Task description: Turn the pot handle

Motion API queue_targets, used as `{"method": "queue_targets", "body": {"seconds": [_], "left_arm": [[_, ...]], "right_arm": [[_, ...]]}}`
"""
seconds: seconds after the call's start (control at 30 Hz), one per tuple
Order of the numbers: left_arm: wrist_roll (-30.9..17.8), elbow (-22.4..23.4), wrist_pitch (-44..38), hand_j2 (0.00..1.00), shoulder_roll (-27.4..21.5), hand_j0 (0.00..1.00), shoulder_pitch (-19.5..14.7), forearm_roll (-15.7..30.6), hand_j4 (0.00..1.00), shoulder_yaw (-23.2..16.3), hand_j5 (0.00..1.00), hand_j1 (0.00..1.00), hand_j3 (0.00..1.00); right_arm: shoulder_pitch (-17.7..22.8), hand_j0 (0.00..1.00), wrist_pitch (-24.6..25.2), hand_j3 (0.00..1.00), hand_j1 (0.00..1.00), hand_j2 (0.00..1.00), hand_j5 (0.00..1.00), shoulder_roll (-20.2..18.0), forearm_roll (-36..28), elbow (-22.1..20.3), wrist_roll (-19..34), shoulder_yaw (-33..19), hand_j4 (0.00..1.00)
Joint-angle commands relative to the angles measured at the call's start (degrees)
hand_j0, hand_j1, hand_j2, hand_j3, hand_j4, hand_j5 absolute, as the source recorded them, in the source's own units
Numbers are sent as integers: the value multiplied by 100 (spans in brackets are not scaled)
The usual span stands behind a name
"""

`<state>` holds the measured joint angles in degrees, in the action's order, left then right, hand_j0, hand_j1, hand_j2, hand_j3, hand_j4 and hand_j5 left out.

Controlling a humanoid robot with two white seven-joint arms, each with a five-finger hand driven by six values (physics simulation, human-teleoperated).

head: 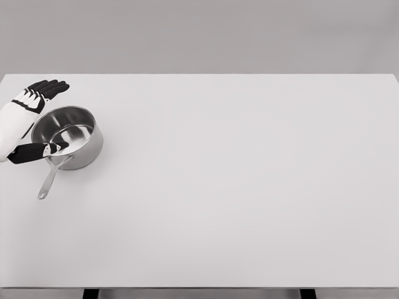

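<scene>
1. Where the white table [237,187] nears its left edge, the left hand [25,115] sits with fingers spread, gripping nothing.
2. Round shiny steel pot [67,137] stands just right of the palm; thumb [34,151] crosses its rim.
3. Long steel handle [48,180] points down-left, below the thumb.
</scene>
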<state>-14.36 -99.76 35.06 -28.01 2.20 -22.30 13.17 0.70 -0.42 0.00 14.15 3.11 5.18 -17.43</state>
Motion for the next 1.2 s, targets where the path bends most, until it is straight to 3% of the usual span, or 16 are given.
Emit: {"method": "queue_targets", "body": {"seconds": [0.0, 0.3, 0.47, 0.6, 0.67, 0.73, 0.83, 0.9, 1.03, 1.07, 1.17], "left_arm": [[3, -9, -6, 100, -3, 100, 0, 50, 100, 1, 100, 100, 100], [29, -61, -6, 100, 50, 100, 18, 59, 100, -7, 100, 100, 100], [65, -351, -6, 100, 208, 100, -114, 357, 100, 203, 100, 100, 100], [3, -351, -6, 100, 146, 100, 35, 656, 100, 186, 100, 100, 100], [-58, -351, -6, 100, -240, 100, 53, 963, 100, 116, 100, 100, 100], [-436, -351, -6, 100, -1434, 100, 9, 1948, 100, -727, 100, 100, 100], [-787, -351, -6, 100, -2015, 100, -167, 2651, 100, -1044, 100, 100, 100], [-972, -351, -6, 100, -2473, 100, -413, 3240, 100, -1650, 100, 100, 100], [-1060, -360, -6, 100, -2675, 100, -545, 4233, 100, -2081, 100, 100, 100], [-1288, -360, -6, 100, -2771, 100, -536, 4444, 100, -2161, 100, 100, 100], [-1552, -369, -6, 100, -2807, 100, -405, 4681, 100, -2248, 100, 100, 100]], "right_arm": [[0, 100, -2, 100, 100, 100, 100, 0, 0, -3, 1, 3, 100], [0, 100, -2, 100, 100, 100, 100, 0, 0, 6, 1, 3, 100], [0, 100, -2, 100, 100, 100, 100, 0, 0, 6, 1, -6, 100], [0, 100, 7, 100, 100, 100, 100, 0, 0, -3, 1, 3, 100], [0, 100, -2, 100, 100, 100, 100, 0, 0, 6, 1, -6, 100], [0, 100, -2, 100, 100, 100, 100, 0, 0, -3, 1, 3, 100], [0, 100, -2, 100, 100, 100, 100, 0, 0, 6, 1, 3, 100], [0, 100, 7, 100, 100, 100, 100, 0, 0, 6, 1, 3, 100], [0, 100, -2, 100, 100, 100, 100, 0, 0, -3, 1, 3, 100], [0, 100, -2, 100, 100, 100, 100, 0, 0, -3, 1, 3, 100], [0, 100, -2, 100, 100, 100, 100, 0, 0, -3, 1, 3, 100]]}}
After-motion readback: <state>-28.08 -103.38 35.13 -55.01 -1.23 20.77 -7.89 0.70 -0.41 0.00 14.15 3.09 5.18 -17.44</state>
